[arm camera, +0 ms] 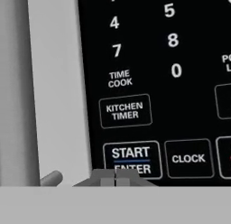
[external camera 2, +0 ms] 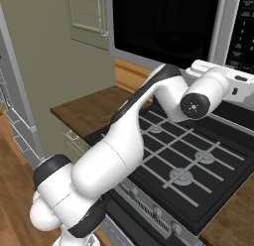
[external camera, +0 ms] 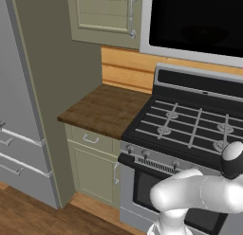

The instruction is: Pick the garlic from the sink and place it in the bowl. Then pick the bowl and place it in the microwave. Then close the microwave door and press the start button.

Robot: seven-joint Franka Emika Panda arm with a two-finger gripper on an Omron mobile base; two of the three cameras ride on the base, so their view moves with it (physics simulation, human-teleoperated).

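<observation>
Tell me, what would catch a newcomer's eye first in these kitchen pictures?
Probably the big white robot arm, stretching up over the black gas stove toward the microwave mounted above it. In the hand view its shut pincer sits right at the START button on the dark button panel. The microwave door is closed, its black glass facing the room.
</observation>
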